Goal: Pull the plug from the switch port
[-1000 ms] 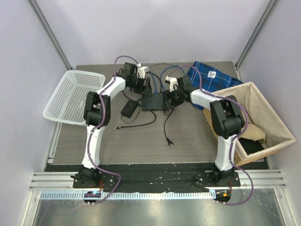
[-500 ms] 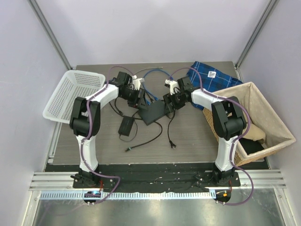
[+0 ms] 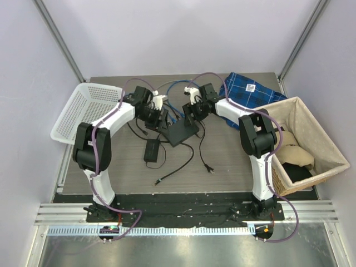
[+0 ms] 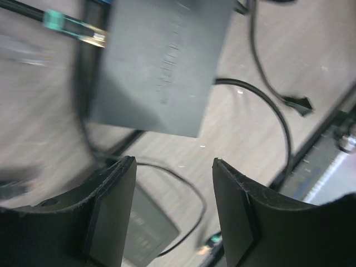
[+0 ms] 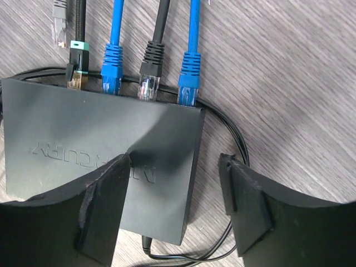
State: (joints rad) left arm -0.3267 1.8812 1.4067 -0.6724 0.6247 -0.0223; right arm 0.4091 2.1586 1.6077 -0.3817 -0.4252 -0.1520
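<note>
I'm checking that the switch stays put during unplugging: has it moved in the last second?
Yes. In the top view, against the unmoved basket, the switch has slid toward the arms' bases and twisted.

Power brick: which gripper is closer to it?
Left. The left gripper hovers just beyond the power brick. The right gripper is farther off, over the switch to the brick's right.

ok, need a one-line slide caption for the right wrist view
Right pincer open over the dark grey switch, with two blue cables and two black cables plugged into its far edge.
</note>
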